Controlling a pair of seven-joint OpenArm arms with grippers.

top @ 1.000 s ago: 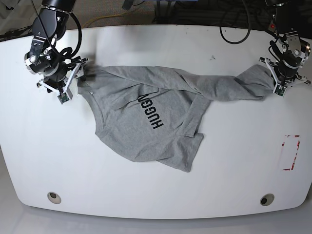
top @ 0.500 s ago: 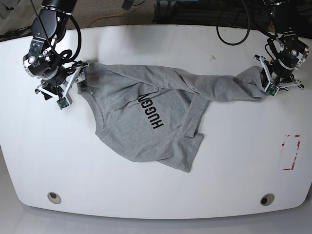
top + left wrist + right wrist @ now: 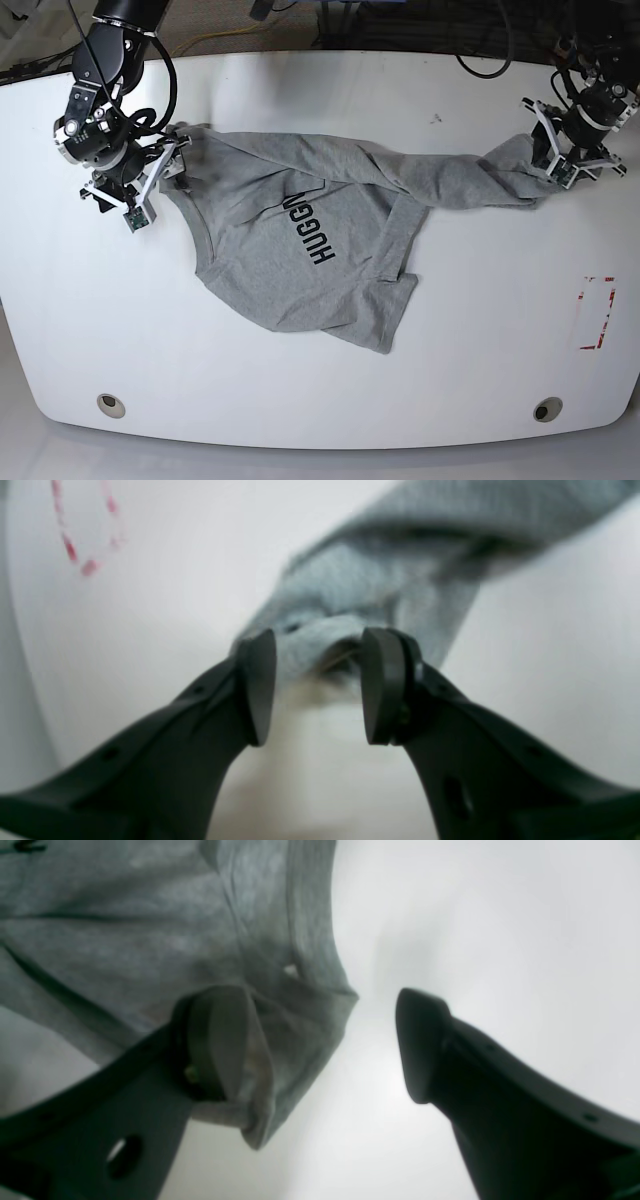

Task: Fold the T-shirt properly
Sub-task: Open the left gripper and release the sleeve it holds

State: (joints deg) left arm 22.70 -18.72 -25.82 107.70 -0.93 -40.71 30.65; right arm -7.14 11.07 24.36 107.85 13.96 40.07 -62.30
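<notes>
The grey T-shirt (image 3: 300, 250) lies crumpled on the white table (image 3: 300, 400), black lettering facing up, with one twisted end stretched out to the right. My left gripper (image 3: 553, 165) is at that right end. In the left wrist view its jaws (image 3: 320, 640) stand apart and a bunched edge of the T-shirt (image 3: 360, 590) sits just at the fingertips, not pinched. My right gripper (image 3: 165, 170) is at the shirt's left corner. In the right wrist view it (image 3: 317, 1000) is wide open, and the T-shirt (image 3: 150, 930) lies beneath one finger (image 3: 220, 1040).
A red dashed rectangle (image 3: 598, 312) is marked on the table near the right edge, also seen as a red mark (image 3: 75, 540) in the left wrist view. Two round holes (image 3: 111, 405) (image 3: 547, 409) sit near the front edge. Cables lie behind the table's far edge.
My left gripper has opened off the shirt's right end and shifted toward the far edge. The right gripper has spread a little wider and edged onto the left corner.
</notes>
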